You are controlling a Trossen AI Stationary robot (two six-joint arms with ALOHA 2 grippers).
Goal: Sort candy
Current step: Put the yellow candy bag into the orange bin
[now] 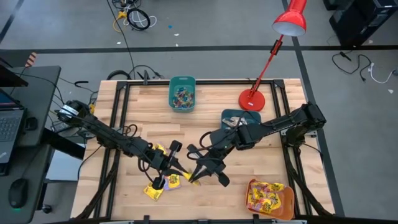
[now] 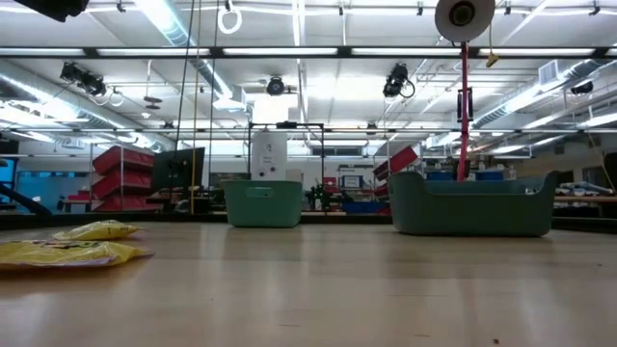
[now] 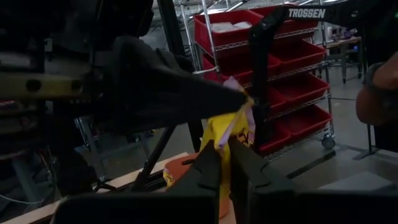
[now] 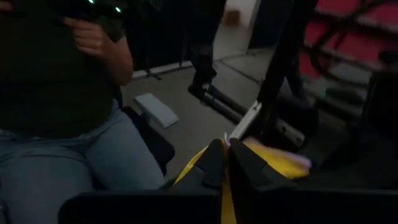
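Note:
One yellow candy packet (image 1: 190, 177) hangs between my two grippers over the near middle of the table. My left gripper (image 1: 182, 172) comes from the left and is shut on it. My right gripper (image 1: 198, 171) comes from the right and is shut on the same packet. Three more yellow packets (image 1: 152, 191) (image 1: 173, 180) lie flat on the table under the left arm; the low view shows some of them too (image 2: 72, 253). A teal bin (image 1: 182, 92) at the far middle holds small coloured candy. An orange bin (image 1: 270, 198) at the near right holds yellow packets. My left gripper pinches the packet's lower part (image 3: 219, 140) between its two fingers (image 3: 205, 171), coming about level from the table's left. The packet stands upright above the fingers, clear of the table. My right gripper pinches the packet's upper end (image 3: 239, 109) between its two fingers (image 3: 186, 93), coming from the table's right. In its own wrist view yellow wrapper (image 4: 273, 163) sticks out on both sides of the shut fingers.
A second teal bin (image 1: 239, 118) stands partly under the right arm. A red desk lamp (image 1: 252, 98) has its base at the far right. A seated person (image 4: 74, 124) is at the table's near side. The table's near left (image 2: 289, 289) has yellow packets on it.

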